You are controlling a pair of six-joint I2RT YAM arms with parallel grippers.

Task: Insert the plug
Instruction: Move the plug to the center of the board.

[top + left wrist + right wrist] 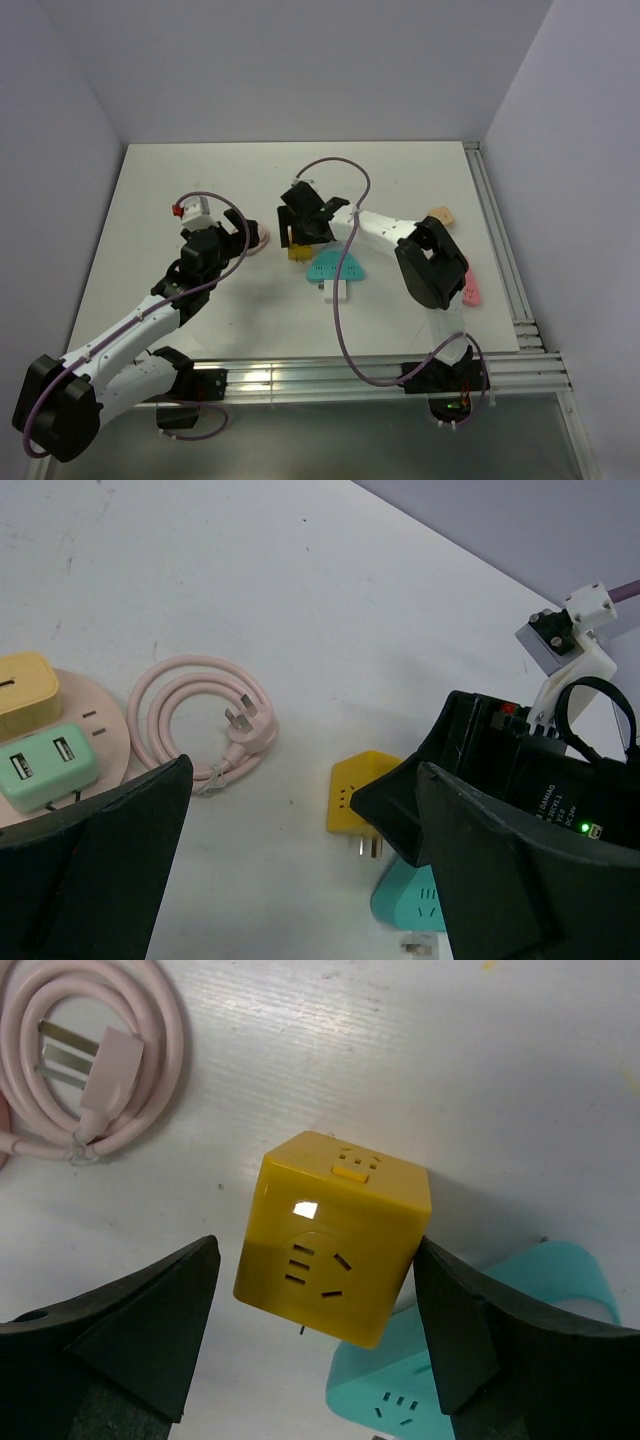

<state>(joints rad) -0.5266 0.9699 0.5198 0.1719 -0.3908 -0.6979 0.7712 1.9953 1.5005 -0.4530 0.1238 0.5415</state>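
White tabletop (200,200): left gripper (300,820) gapes empty, right gripper (316,1250) open astride yellow cube (335,1230) (unclamped). Plug (45,768), frame left, looks light, rigid; I'd pinch 2 sides.

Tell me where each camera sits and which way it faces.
Top external: above and behind the robot, looking down on the table; left arm and right arm show.
Left wrist: on the left arm, aimed down at the pink cable; the open left gripper shows below.
Right wrist: looking down on the yellow cube; the open right gripper straddles it.
Shared: both wrist views show the yellow cube and pink cable.
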